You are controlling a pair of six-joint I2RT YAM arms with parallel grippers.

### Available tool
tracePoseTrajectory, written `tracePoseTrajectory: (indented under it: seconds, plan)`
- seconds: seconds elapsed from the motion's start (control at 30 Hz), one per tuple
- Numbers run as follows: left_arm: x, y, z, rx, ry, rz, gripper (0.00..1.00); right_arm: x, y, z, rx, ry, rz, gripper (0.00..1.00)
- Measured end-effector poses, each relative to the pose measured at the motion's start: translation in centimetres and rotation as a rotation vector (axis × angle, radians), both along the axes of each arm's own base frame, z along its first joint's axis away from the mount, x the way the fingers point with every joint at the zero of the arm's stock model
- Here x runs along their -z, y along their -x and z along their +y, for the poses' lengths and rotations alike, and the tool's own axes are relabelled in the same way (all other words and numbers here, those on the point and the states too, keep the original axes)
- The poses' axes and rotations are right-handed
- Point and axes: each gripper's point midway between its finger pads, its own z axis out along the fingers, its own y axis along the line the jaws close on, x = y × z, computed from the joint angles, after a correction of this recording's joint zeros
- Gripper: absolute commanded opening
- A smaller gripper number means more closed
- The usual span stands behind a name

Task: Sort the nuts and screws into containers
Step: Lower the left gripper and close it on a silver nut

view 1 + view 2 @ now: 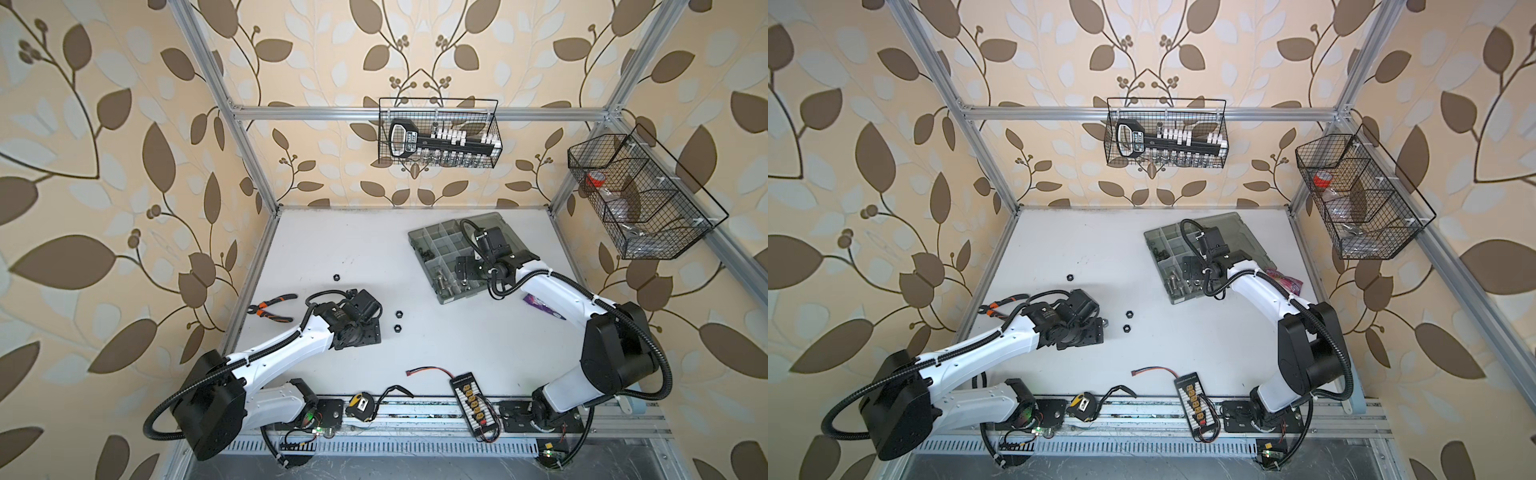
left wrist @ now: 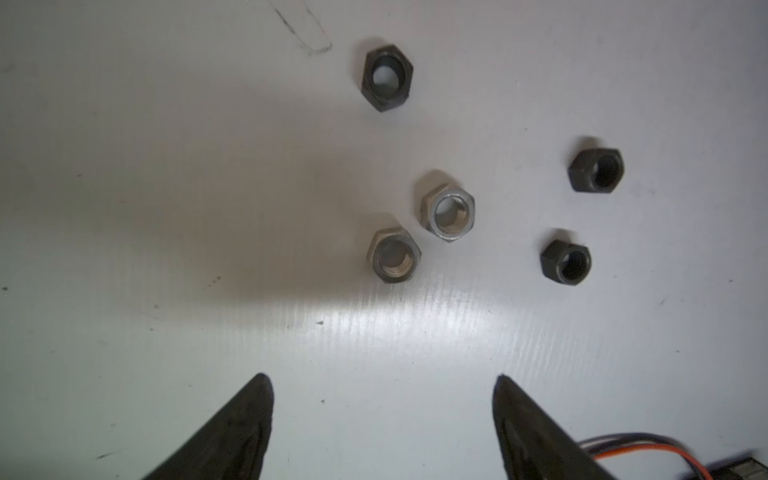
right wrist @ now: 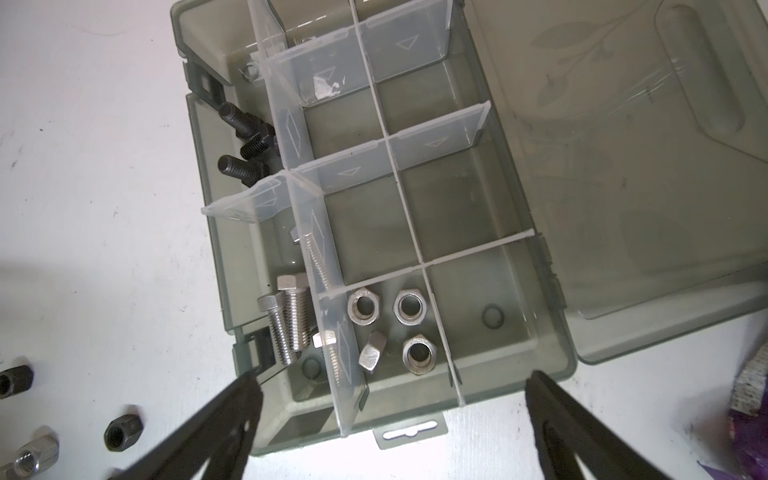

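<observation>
Two silver nuts point(image 2: 394, 257) point(image 2: 448, 211) and three black nuts point(image 2: 387, 78) lie loose on the white table just ahead of my left gripper point(image 2: 382, 380), which is open and empty. In both top views black nuts point(image 1: 399, 312) point(image 1: 1129, 312) lie right of that gripper. My right gripper point(image 3: 392, 376) hangs open and empty over the near edge of the grey organizer case point(image 1: 436, 241). Its containers hold several silver nuts point(image 3: 409, 307), silver screws point(image 3: 291, 320) and black screws point(image 3: 245, 141). The loose nuts point(image 3: 124, 434) lie left of the case.
Orange-handled pliers point(image 1: 272, 309) lie behind the left arm. A tape measure point(image 1: 360, 404), a connector board point(image 1: 471, 399) and a red-black wire point(image 1: 428, 370) sit at the front edge. A purple packet point(image 1: 540, 305) lies under the right arm. Wire baskets point(image 1: 440, 133) point(image 1: 640, 195) hang on the frame.
</observation>
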Motion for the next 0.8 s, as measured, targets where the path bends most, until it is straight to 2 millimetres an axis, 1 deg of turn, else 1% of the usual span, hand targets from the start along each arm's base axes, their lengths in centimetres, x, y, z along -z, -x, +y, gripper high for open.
tracePoseTrajectory:
  seconds: [0.1, 0.17, 0.3, 0.4, 0.63, 0.8]
  plan:
    - [1.1, 0.1, -0.2, 0.025, -0.028, 0.041, 0.71, -0.5, -0.1, -0.1, 0.002, -0.002, -0.015, 1.00]
    - [1.5, -0.2, -0.4, 0.043, -0.045, 0.054, 0.69, -0.7, -0.1, -0.2, 0.006, 0.001, -0.022, 1.00]
    - [2.0, -0.9, -0.9, 0.066, -0.061, 0.057, 0.62, -0.8, -0.2, -0.3, 0.011, 0.006, -0.028, 1.00]
    - [2.4, -1.2, -0.9, 0.080, -0.081, 0.060, 0.61, -0.8, -0.2, -0.4, 0.014, 0.010, -0.030, 1.00]
    - [3.0, -2.2, -0.8, 0.080, -0.129, 0.050, 0.53, -0.8, -0.2, -0.4, 0.014, 0.010, -0.032, 1.00]
    - [3.8, -2.8, -0.8, 0.084, -0.163, 0.055, 0.47, -0.9, -0.2, -0.4, 0.015, 0.011, -0.032, 1.00]
